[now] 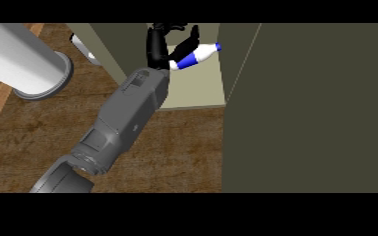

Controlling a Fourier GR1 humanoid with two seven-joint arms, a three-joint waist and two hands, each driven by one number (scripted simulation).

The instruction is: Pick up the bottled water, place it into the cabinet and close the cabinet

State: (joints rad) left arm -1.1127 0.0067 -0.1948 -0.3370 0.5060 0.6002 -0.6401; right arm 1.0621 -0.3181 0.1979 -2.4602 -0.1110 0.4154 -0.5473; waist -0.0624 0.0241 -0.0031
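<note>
One robot hand [164, 47] showed, the left by its place, its fingers open, off the one bottled water [195, 57], lying aslant inside the open cabinet [193, 87] on its pale shelf. Lying at that slant, I judged, the bottle could roll out. The one cabinet door [303, 110] stood open over the table [44, 130].

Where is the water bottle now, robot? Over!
Left hand open, bottled water let go on the shelf, inside the cabinet opening. Right hand not in view. Cabinet door open at right. Nothing seen blocking.
</note>
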